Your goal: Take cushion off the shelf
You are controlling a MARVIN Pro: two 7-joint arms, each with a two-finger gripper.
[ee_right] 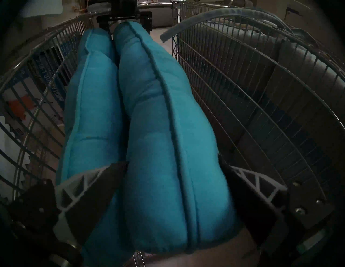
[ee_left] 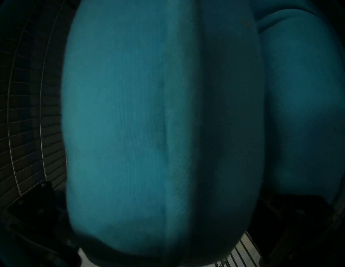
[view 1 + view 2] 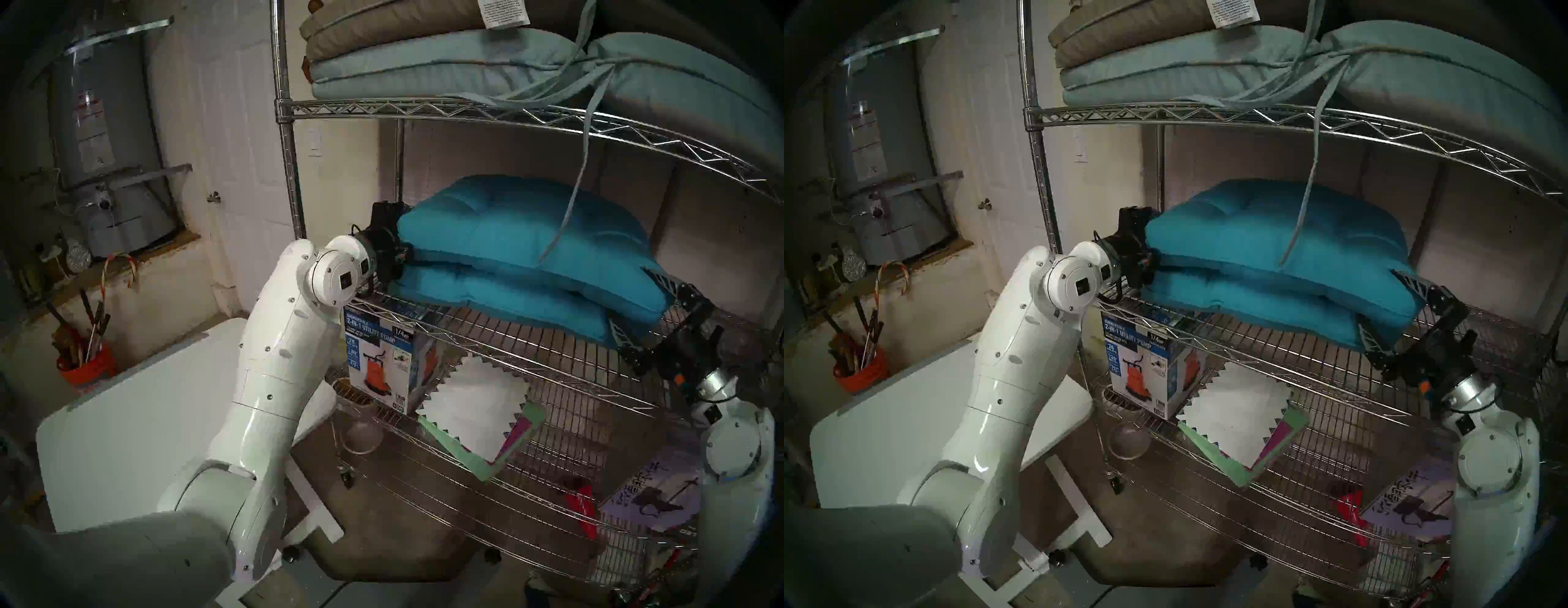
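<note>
Though both grippers straddle the top cushion (image 3: 522, 229), spread wide, left fingertips hidden (dark).

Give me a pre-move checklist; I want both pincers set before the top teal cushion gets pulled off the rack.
1. Left pincer at the top teal cushion's left end: ok.
2. Left pincer closed on it: not ok, open.
3. Right pincer straddling the right end: ok.
4. Right pincer closed: not ok, open.
5. Hanging tie strap clear of the cushion: ok, it hangs in front.
6. Lower teal cushion will stay on the wire shelf: cannot tell.
</note>
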